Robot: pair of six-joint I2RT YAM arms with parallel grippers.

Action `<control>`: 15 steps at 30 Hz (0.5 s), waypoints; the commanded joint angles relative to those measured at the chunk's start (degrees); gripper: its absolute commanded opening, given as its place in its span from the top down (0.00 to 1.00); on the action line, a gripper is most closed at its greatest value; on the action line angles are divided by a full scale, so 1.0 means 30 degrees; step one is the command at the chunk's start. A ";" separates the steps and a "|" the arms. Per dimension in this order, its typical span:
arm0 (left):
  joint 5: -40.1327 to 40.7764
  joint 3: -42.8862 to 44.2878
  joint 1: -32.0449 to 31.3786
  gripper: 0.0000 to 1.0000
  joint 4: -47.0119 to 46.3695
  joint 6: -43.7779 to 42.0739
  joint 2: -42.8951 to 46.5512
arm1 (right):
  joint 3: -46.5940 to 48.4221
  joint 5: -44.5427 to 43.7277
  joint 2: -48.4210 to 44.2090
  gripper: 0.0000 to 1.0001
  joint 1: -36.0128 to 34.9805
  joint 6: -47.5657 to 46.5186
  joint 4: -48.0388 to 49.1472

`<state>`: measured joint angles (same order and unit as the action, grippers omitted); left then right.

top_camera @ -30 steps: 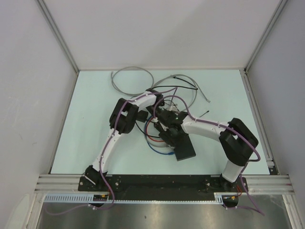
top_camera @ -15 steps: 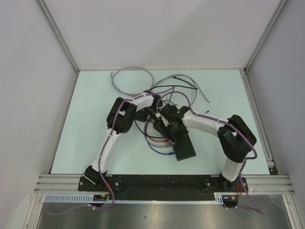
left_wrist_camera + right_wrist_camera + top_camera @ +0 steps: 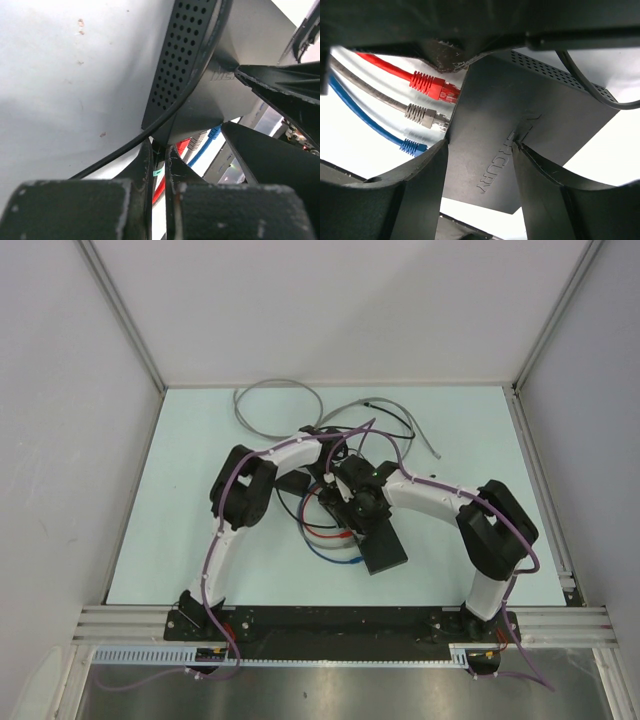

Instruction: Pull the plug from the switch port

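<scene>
The switch is a flat black box (image 3: 386,546) with a vented edge (image 3: 179,60). Red (image 3: 433,85), grey (image 3: 422,113) and blue (image 3: 412,146) plugs sit in the ports along one narrow edge. My left gripper (image 3: 159,161) is at the box's corner (image 3: 329,490), shut on a thin black plug with a teal tag (image 3: 158,172). A thin black cord (image 3: 125,148) runs along the vented edge. My right gripper (image 3: 480,150) is part shut, one finger on the box's top (image 3: 362,512) and the other at its port edge.
Red (image 3: 320,532) and blue (image 3: 330,556) cables loop on the table left of the box. Grey cables (image 3: 268,400) and black cords (image 3: 395,420) lie coiled at the back. A smaller black brick (image 3: 296,481) lies under my left arm.
My left arm's elbow has swung left and its wrist has drawn back slightly. The box and my right gripper have shifted a little left and away.
</scene>
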<state>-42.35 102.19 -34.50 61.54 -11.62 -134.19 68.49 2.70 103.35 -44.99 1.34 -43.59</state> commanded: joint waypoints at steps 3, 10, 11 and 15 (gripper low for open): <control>0.8860 -0.1426 0.1159 1.00 0.2634 -0.0935 -0.2701 | -0.2292 -0.1134 0.3167 0.39 0.0378 -0.0389 0.0937; 0.6317 -0.0229 0.2238 0.84 0.3767 0.0093 -0.3225 | -0.2439 -0.0578 0.2963 0.40 0.0378 -0.0389 0.1201; 0.5859 -0.0284 0.2330 0.77 0.3948 0.0064 -0.3316 | -0.2439 -0.0578 0.2933 0.40 0.0407 -0.0389 0.1230; 0.3995 -0.2009 0.2534 0.75 0.3248 -0.0079 -0.2965 | -0.2497 -0.0636 0.2699 0.40 0.0496 -0.0302 0.1259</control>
<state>-48.36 103.77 -32.08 64.93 -7.94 -138.17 68.45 2.70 103.31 -44.99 1.48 -43.27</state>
